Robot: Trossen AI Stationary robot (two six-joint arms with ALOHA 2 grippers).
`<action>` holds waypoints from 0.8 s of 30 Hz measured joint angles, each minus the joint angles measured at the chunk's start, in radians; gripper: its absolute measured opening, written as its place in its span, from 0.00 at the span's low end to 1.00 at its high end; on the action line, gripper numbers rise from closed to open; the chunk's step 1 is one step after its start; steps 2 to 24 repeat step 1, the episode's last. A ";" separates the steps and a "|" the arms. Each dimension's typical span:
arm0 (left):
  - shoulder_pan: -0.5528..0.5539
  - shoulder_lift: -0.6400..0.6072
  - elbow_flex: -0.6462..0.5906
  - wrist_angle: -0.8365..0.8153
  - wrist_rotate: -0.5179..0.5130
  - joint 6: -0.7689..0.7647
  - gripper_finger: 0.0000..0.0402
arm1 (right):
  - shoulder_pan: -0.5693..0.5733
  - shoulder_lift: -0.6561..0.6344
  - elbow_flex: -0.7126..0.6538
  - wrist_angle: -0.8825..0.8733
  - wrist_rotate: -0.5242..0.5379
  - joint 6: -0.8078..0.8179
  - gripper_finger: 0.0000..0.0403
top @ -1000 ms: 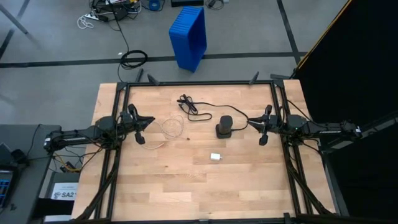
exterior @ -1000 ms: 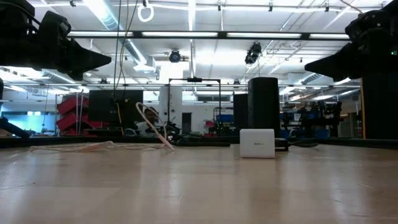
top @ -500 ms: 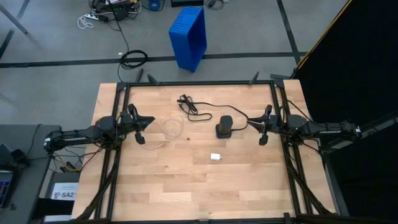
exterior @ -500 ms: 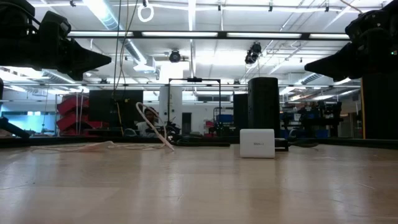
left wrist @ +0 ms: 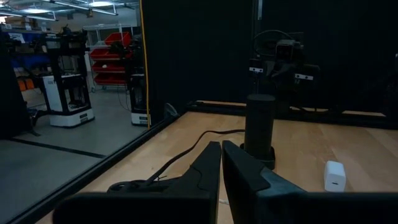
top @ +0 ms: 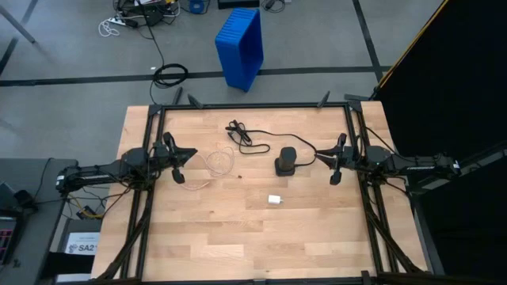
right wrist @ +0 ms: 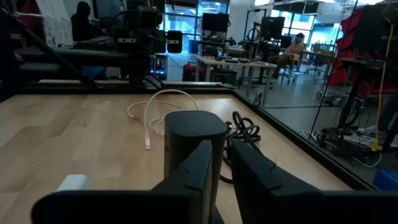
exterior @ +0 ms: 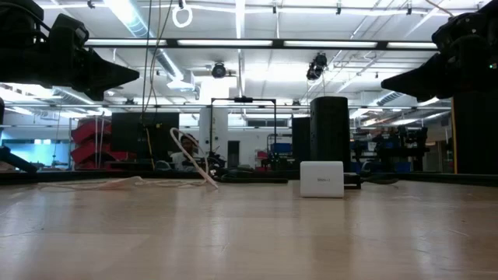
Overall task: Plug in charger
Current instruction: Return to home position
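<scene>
The light wooden table (top: pixel 238 237) carries the black outlet (top: pixel 286 161). The white charger adapter (top: pixel 274 199) lies free near it, and the white charger cable (top: pixel 215 164) lies loose to the outlet's left, apart from the adapter. The left gripper (left wrist: pixel 221 148) hangs well left of the outlet and the right gripper (right wrist: pixel 222 146) near on its right, both with fingers almost together and holding nothing. Beyond the outlet, past the table edge, a blue bin (top: pixel 240 46) stands on the grey floor.

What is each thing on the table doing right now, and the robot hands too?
White charger adapter: unplugged, lying loose.
White cable: loose, joined to nothing.
Black outlet: upright, adapter not in it.
Left hand: shut, empty.
Right hand: shut, empty.
</scene>
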 joint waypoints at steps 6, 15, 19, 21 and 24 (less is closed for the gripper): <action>0.000 0.000 0.000 0.000 0.000 0.000 0.00 | 0.000 0.000 0.000 0.000 0.000 0.000 0.09; 0.000 0.000 0.000 0.000 0.000 0.000 0.00 | 0.000 0.000 0.000 0.000 0.000 0.000 0.09; 0.000 0.000 0.000 0.000 0.000 0.000 0.00 | 0.000 0.000 0.000 0.000 0.000 0.000 0.09; 0.000 0.000 0.000 0.000 0.000 0.000 0.00 | 0.000 0.000 0.000 0.000 0.000 0.000 0.09; 0.000 0.000 0.000 0.000 0.000 0.000 0.00 | 0.000 0.000 0.000 0.000 0.000 0.000 0.09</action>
